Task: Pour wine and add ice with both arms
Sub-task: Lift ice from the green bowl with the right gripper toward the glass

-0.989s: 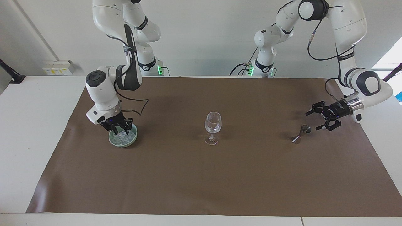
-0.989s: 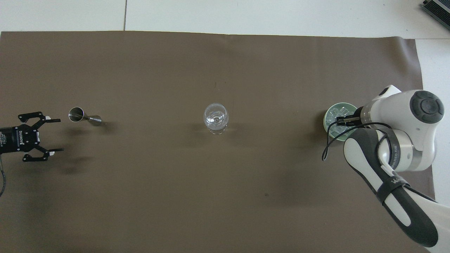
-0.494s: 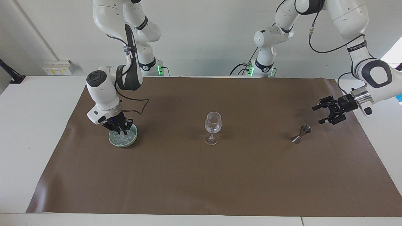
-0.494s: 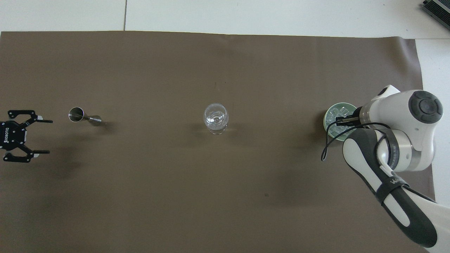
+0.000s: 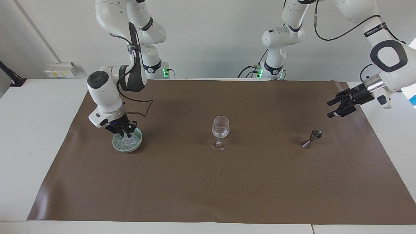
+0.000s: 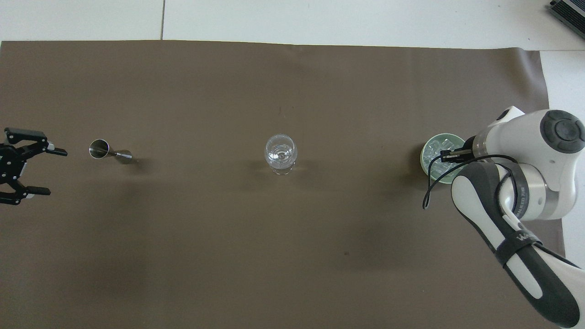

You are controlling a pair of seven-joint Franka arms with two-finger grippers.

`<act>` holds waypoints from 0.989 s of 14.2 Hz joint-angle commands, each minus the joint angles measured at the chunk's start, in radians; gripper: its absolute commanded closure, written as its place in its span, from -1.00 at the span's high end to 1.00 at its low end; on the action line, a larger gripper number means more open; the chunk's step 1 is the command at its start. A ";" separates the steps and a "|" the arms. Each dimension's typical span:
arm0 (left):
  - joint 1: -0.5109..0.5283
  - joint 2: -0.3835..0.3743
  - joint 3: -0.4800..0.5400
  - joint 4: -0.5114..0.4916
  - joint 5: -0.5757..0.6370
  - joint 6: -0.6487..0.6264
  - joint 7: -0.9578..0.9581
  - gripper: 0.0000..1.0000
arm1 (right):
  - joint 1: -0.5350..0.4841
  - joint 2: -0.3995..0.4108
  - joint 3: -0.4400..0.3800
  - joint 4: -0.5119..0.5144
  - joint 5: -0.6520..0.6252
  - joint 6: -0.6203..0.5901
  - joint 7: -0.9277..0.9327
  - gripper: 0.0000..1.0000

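Currently the right gripper [image 5: 125, 132] is down inside the green bowl [image 5: 139, 144], its fingertips clenched together among the ice [image 5: 129, 142]. We cannot make out whether a chunk is pinched between them. The overhead view agrees: the gripper tips overlap the bowl's rim [image 6: 426, 151] on the side nearest the right arm, with the ice [image 6: 435, 161] beneath.

Relation that matters for the coming move: the wine glass [image 5: 220, 129] stands upright at the middle of the brown mat [image 5: 208, 182], well apart from the bowl and about as far from the robots as the bowl is. So the carry runs along the table's length, from the right arm's end toward the left arm's end. No thing stands between bowl and glass. The glass mouth faces straight up, so we judge that a chunk must arrive from above and drop down its axis.

The right arm is clearly the nearer one to the ice.

The left gripper [image 5: 330, 109] hangs in the air with its fingers spread and nothing in them, over the mat's edge at the left arm's end. It is apart from the metal jigger [image 5: 312, 138], which rests on the mat between that gripper and the glass. We read this arm as lifting and turning.

Risk, as a judgement: small glassy chunks may slip from a two-finger pinch.
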 commanded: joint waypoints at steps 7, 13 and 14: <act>-0.205 -0.028 0.004 0.207 0.250 0.006 0.145 1.00 | 0.028 -0.093 0.054 0.126 0.007 -0.173 0.186 -1.00; -0.229 -0.107 0.001 0.222 0.356 0.035 0.375 1.00 | 0.028 -0.108 0.169 0.260 0.044 -0.278 0.390 -1.00; -0.229 -0.119 -0.001 0.239 0.361 0.020 0.391 1.00 | 0.028 -0.108 0.183 0.274 0.072 -0.278 0.421 -1.00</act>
